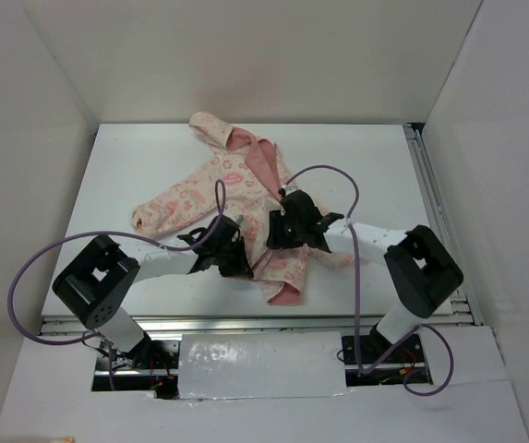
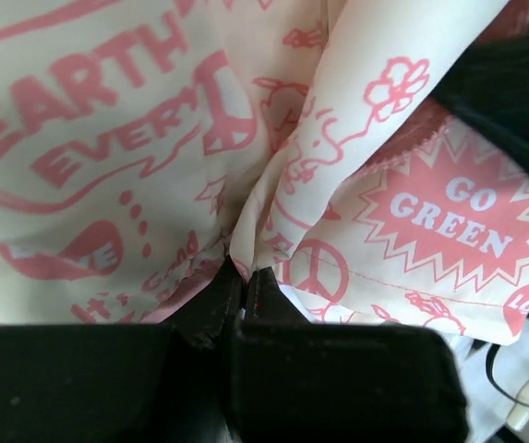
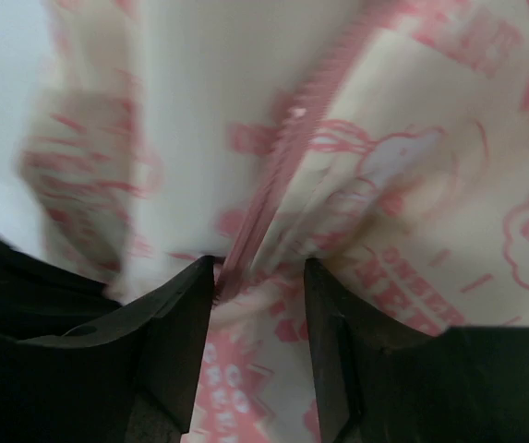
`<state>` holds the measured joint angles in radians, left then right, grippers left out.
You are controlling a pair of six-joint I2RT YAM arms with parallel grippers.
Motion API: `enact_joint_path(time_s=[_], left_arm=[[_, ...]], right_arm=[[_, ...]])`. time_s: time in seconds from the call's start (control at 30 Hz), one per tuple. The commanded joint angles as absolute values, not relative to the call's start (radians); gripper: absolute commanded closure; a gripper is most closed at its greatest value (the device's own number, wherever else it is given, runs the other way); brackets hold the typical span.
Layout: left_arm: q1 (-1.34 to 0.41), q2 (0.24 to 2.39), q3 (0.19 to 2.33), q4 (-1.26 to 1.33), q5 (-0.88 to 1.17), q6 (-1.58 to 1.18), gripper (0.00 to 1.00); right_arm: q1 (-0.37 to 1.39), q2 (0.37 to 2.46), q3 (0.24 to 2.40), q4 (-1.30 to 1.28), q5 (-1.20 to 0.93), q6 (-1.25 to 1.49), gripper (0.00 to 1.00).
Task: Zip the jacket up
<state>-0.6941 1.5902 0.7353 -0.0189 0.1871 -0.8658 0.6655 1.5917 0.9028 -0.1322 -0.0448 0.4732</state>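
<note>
The jacket [image 1: 236, 185] lies flat on the counter [image 1: 375, 157], open at the collar, so zipping looks barely begun. The left claw [image 2: 244, 281] is pinched shut on the jacket's lower edge. The right claw [image 3: 259, 277] stands open astride the zipper [image 3: 287, 157], gripping nothing yet.

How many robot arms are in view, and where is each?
2. The left arm reaches from the near left, fingers pinched shut on the jacket; the right arm from the near right, fingers open astride the zipper. None looks hidden.
</note>
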Motion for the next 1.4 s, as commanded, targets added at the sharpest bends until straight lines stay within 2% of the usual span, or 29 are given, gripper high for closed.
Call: enact_joint_path(time_s=[0.0, 0.13, 0.3, 0.43, 0.73, 1.13, 1.37], left_arm=[[-0.624, 1.609, 0.733, 0.026, 0.192, -0.770, 1.00], [-0.574, 1.606, 0.723, 0.067, 0.254, -0.713, 1.00], [-0.532, 1.623, 0.724, 0.118, 0.377, -0.632, 1.00], [-0.505, 1.640, 0.722, 0.184, 0.463, -0.608, 1.00], [-0.492, 1.674, 0.732, 0.193, 0.488, -0.598, 1.00], [-0.494, 1.687, 0.732, 0.212, 0.502, -0.589, 1.00], [-0.491, 1.680, 0.729, 0.216, 0.499, -0.595, 1.00]], right_arm=[[0.620, 1.655, 0.919, -0.133, -0.090, 0.465, 0.50], [0.618, 1.628, 0.827, -0.089, -0.147, 0.494, 0.51], [0.649, 1.637, 0.819, -0.155, -0.129, 0.499, 0.57], [0.686, 1.644, 0.830, -0.166, -0.098, 0.476, 0.58], [0.773, 1.543, 0.873, -0.058, -0.064, 0.319, 0.46], [0.798, 1.470, 0.896, -0.097, -0.089, 0.207, 0.43], [0.799, 1.407, 0.920, -0.222, -0.026, 0.219, 0.43]])
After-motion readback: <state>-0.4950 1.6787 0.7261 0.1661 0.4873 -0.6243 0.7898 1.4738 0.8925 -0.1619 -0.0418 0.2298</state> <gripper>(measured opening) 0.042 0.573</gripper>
